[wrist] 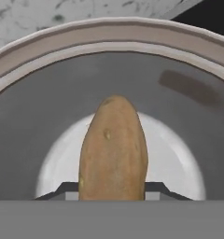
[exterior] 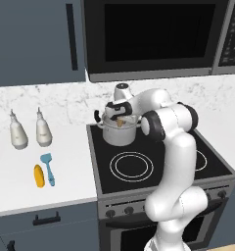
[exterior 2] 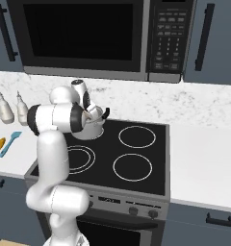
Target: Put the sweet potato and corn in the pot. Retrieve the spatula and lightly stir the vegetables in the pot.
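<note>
From the left base camera, the gripper (exterior: 120, 119) hangs over the mouth of the pot (exterior: 120, 133) on the stove's (exterior: 139, 181) rear left burner, clamped on the sweet potato (exterior: 120, 122), whose long axis runs roughly up and down with its lower tip at rim height; the hand hides most of it. On the counter (exterior: 65, 186) to the left, the corn (exterior: 38, 175) and the spatula (exterior: 48, 168) lie side by side, both lengthwise toward the wall, the spatula's blade at the far end, near two bottles (exterior: 29, 130). From the right base camera, the arm's elbow covers most of the pot (exterior 2: 92, 129), and the gripper (exterior 2: 91, 115) and tuber are hard to make out. The hand camera looks straight down into the pot (wrist: 53, 46): the sweet potato (wrist: 113, 149) points away along the fingers, suspended over the pale, bare bottom, its near end cut off.
</note>
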Tool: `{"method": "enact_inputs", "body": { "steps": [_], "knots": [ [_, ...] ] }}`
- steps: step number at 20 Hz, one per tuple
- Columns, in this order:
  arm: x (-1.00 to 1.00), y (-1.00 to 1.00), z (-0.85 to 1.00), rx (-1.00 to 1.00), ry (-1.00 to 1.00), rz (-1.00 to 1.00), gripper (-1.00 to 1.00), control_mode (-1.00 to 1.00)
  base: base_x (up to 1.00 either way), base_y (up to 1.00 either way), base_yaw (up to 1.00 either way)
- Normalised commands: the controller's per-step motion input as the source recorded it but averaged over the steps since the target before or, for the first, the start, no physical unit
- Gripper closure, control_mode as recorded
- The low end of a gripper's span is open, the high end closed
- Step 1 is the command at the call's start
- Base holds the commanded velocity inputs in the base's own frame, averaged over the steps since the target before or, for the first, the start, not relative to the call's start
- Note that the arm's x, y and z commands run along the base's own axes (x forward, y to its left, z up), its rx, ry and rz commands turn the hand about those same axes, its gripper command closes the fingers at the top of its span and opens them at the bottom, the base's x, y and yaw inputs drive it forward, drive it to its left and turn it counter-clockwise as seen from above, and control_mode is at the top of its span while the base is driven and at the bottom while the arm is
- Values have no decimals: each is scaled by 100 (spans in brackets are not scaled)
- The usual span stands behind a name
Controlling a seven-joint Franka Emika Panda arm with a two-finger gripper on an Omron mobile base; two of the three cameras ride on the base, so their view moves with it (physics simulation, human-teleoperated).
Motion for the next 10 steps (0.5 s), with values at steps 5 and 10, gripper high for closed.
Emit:
{"method": "enact_inputs", "body": {
  "steps": [5, 10],
  "knots": [
    [0, 0, 0, 0, 0, 0, -100, -100, 0, 0, 0],
    [3, 4, 0, 0, -4, 0, -100, -100, 0, 0, 0]
  ]
}}
